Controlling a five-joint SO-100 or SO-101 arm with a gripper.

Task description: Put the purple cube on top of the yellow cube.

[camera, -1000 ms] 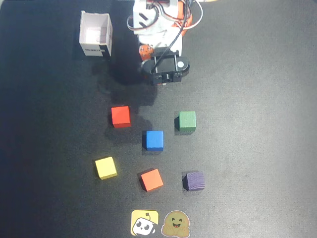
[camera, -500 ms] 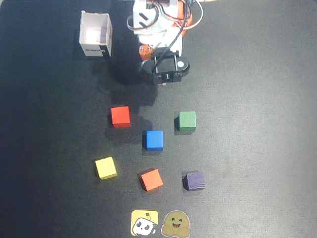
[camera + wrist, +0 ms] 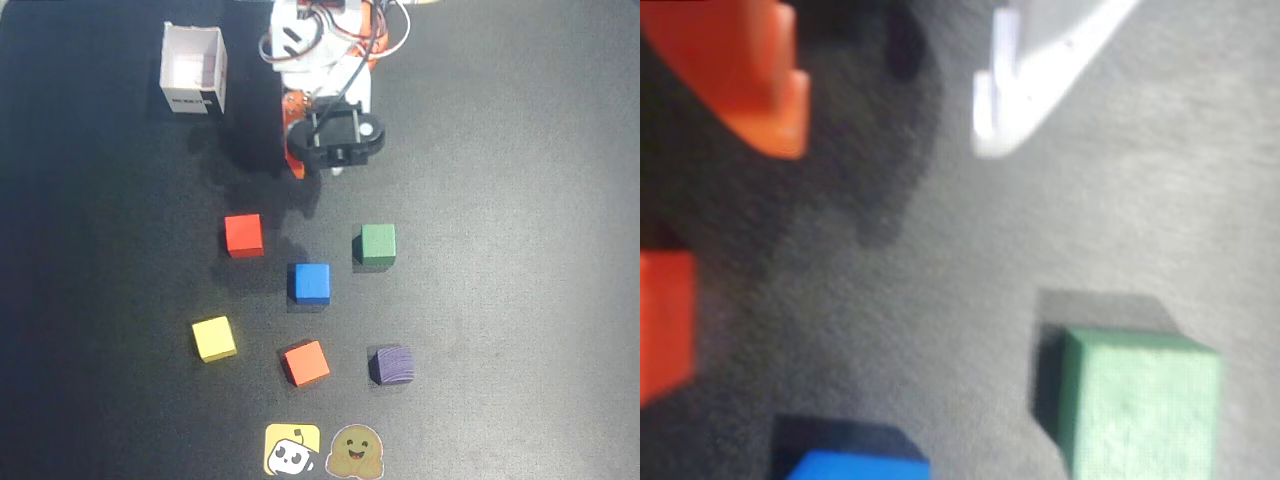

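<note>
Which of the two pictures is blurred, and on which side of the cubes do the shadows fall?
The wrist view is soft and blurred: the green cube has fuzzy edges, and its shadow lies to its left and above. The overhead view is sharper; the purple cube and yellow cube cast faint shadows to their left.

Overhead cam straight down; wrist cam close, low; both share green cube (image 3: 378,243) (image 3: 1137,404).

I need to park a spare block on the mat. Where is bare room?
The mat lies bare right of the green cube and purple cube, and left of the yellow cube. The middle cluster is crowded.
</note>
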